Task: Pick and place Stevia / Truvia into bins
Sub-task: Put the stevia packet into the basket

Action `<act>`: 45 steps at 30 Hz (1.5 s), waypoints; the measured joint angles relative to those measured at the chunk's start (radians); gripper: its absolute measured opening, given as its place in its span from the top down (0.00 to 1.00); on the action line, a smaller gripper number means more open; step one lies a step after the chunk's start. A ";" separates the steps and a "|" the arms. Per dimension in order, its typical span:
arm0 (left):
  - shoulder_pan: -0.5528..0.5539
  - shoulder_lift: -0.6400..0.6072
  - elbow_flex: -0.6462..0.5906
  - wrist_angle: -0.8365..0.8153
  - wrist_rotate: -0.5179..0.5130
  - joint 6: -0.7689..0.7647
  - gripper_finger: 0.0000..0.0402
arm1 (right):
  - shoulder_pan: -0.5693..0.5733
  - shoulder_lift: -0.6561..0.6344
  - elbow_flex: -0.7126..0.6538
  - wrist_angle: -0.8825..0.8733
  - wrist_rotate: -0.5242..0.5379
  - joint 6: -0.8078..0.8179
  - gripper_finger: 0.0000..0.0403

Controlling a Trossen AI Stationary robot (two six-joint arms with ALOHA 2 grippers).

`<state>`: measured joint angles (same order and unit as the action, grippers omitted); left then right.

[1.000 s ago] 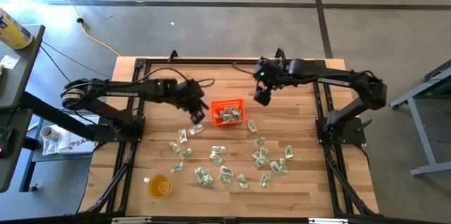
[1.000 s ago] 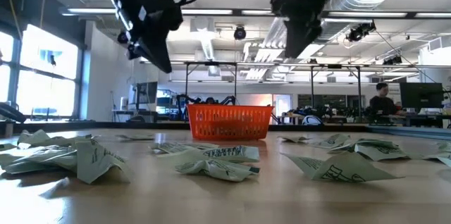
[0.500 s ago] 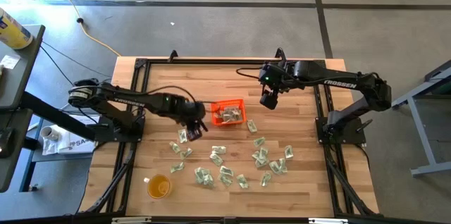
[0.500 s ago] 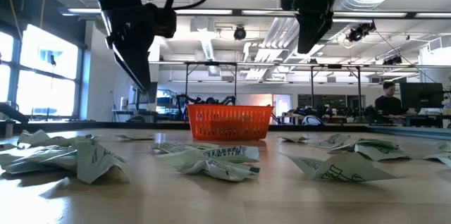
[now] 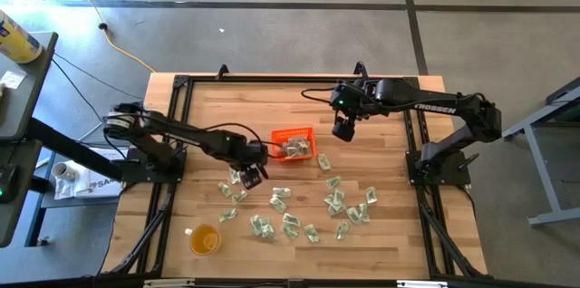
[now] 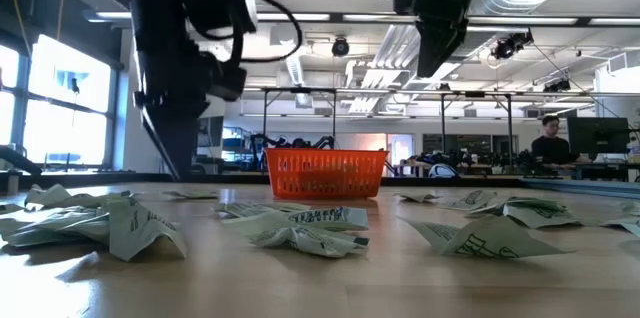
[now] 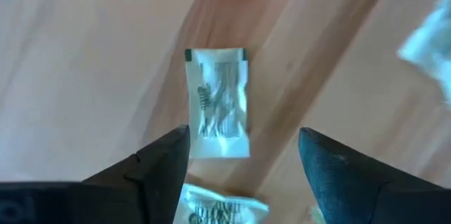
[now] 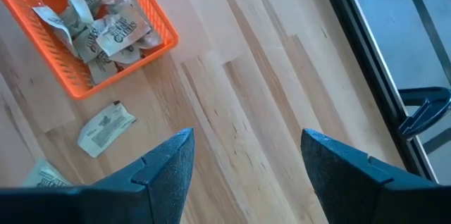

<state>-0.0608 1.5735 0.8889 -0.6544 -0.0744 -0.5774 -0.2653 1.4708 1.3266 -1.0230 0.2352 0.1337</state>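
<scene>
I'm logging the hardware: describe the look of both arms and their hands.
Both arms are dark, jointed links. The right arm carries white TROSSEN lettering; a thin black cable loops by the left hand. Each hand, like the right hand, has two dark tapering fingers.

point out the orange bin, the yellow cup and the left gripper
orange bin (image 5: 274, 135): high view, left rim.
yellow cup (image 5: 205, 239): high view, centre of the cup.
left gripper (image 7: 243, 155): left wrist view, open gap midway between fingertips.

A second sachet (image 7: 222, 213) cut off at the left wrist view's edge, its print blurred.
</scene>
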 joint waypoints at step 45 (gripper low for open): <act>0.185 0.236 0.469 0.164 0.004 0.393 0.91 | 0.043 0.000 0.000 -0.046 0.076 0.075 0.38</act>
<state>0.1246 1.8091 1.3579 -0.4901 -0.0705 -0.1840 -0.2219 1.4706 1.3266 -1.0687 0.3107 0.2082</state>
